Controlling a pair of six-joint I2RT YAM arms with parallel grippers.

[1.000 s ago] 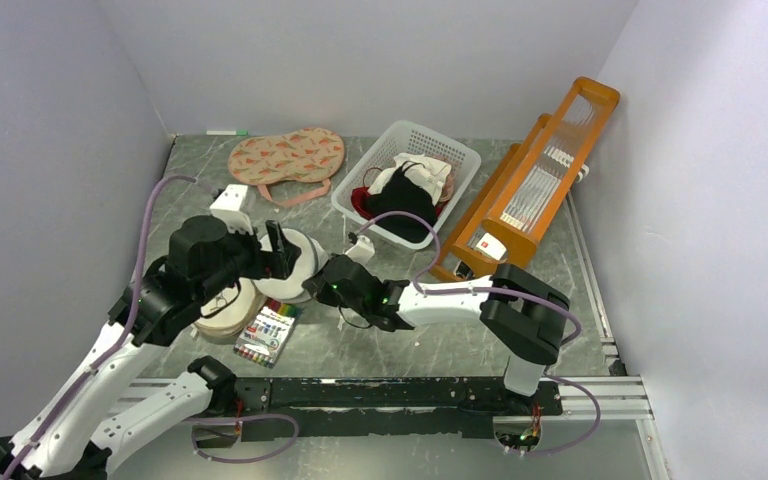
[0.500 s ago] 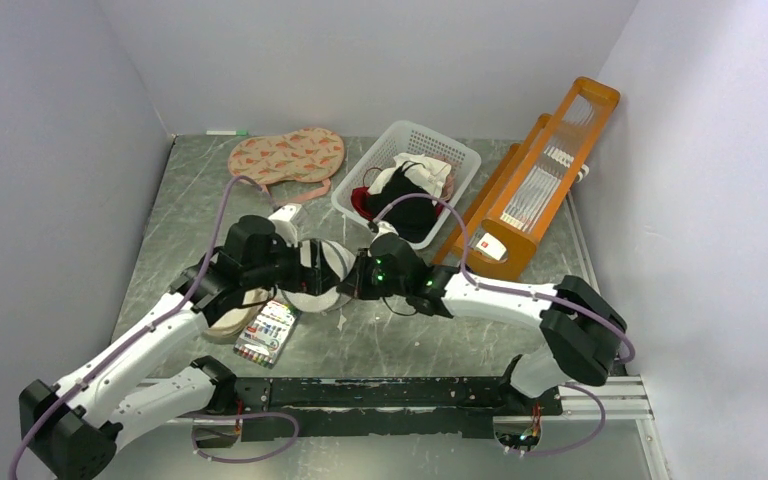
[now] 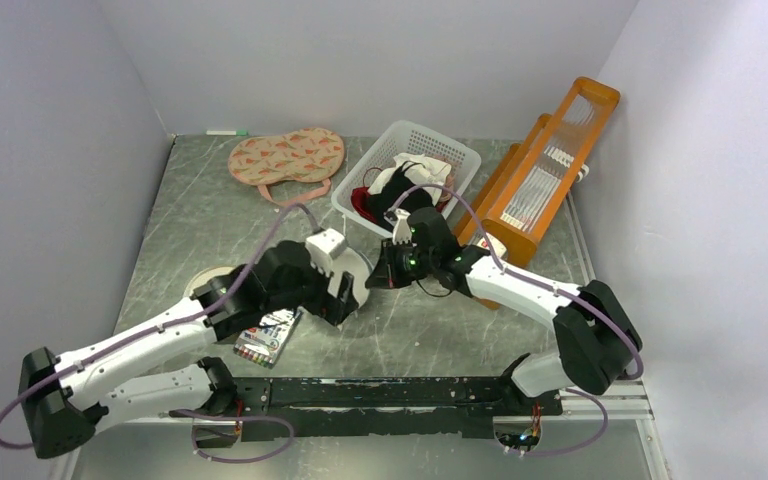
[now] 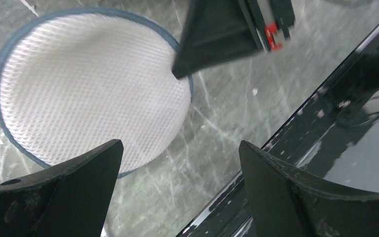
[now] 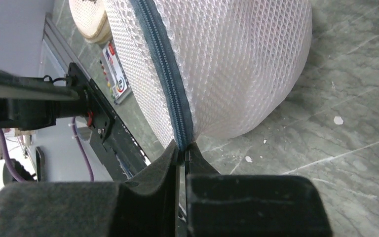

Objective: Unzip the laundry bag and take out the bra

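Note:
The laundry bag, a round white mesh dome, stands tilted on the table with its dark blue zipper running down into my right gripper. That gripper is shut on the zipper rim at the bag's lower edge. In the top view the bag shows only as a white sliver between the two wrists. My left gripper hangs open just above the bag, near its edge, with only table between its fingers. The bra is hidden.
A white basket of garments and an orange wooden rack stand behind the right arm. A watermelon-print pouch lies at the back. A marker box and a beige hoop sit left of the bag.
The right gripper has closed on the zipper rim and pulled the bag rightward, off the hoop. The left arm has followed to the right and stretched out low over the bag, still open.

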